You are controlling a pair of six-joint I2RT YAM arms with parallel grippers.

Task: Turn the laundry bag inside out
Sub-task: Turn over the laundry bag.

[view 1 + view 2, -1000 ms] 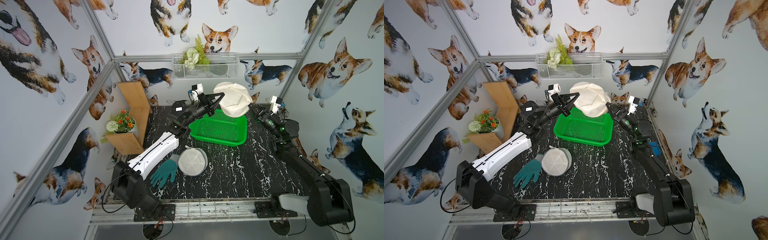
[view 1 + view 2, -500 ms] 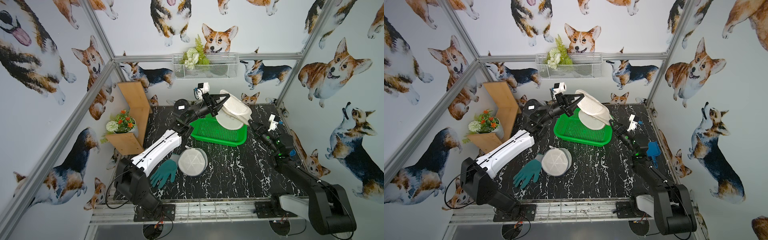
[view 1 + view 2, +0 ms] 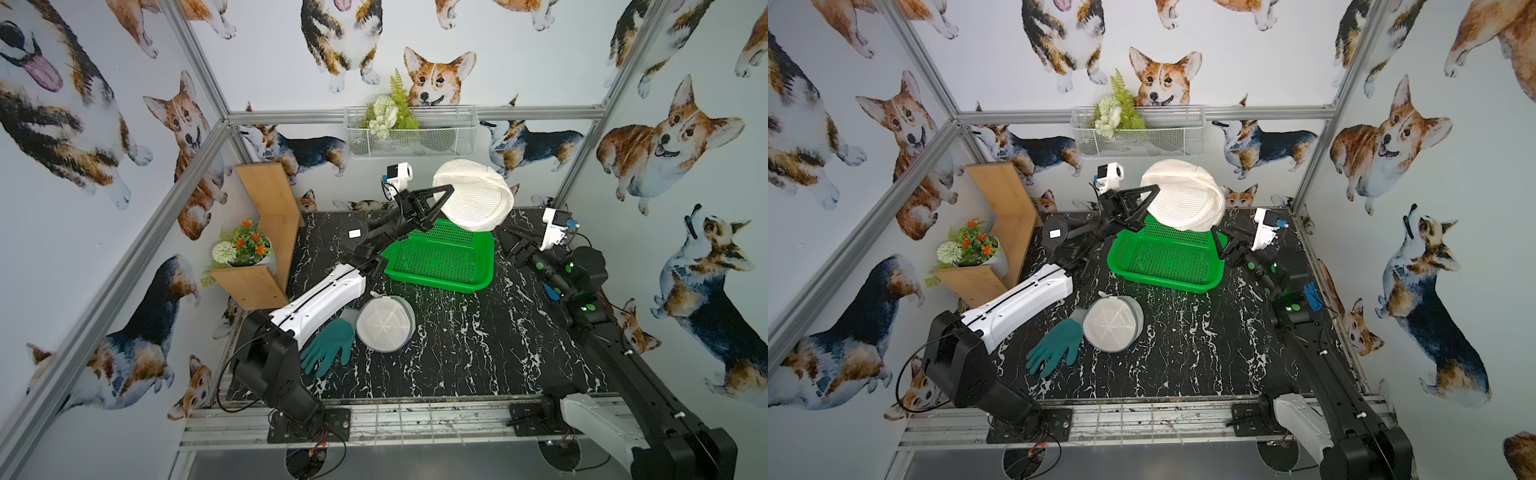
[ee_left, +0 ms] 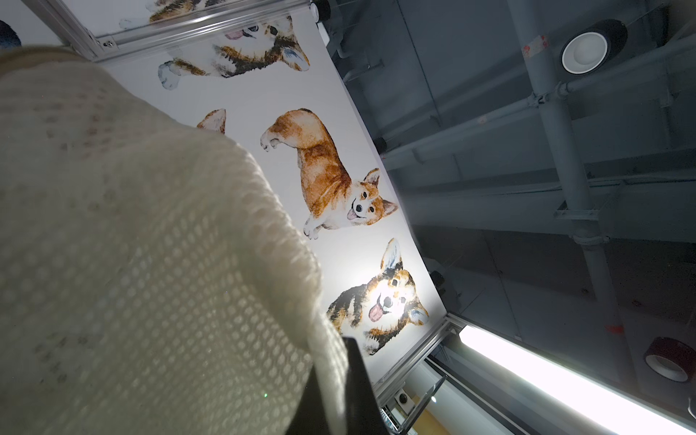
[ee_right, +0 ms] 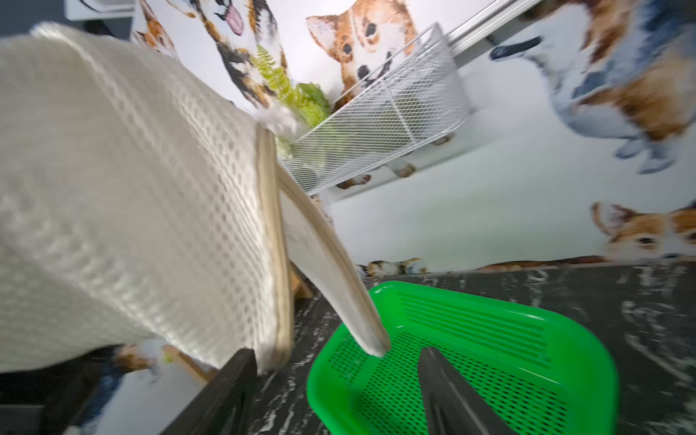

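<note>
Hanging from the L gripper (image 3: 448, 192), which is clamped on its edge, the laundry bag (image 3: 473, 195) is up over the green basket (image 3: 436, 257) at the table's rear. R gripper (image 5: 335, 352) sits beside the bag's rim w/ jaws apart, holding nothing. Looks mid-flip; can't tell how much is reversed.

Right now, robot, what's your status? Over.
Left gripper shut on the laundry bag, held high. Right gripper open beside the bag's edge, not gripping. Green basket beneath the bag.
</note>
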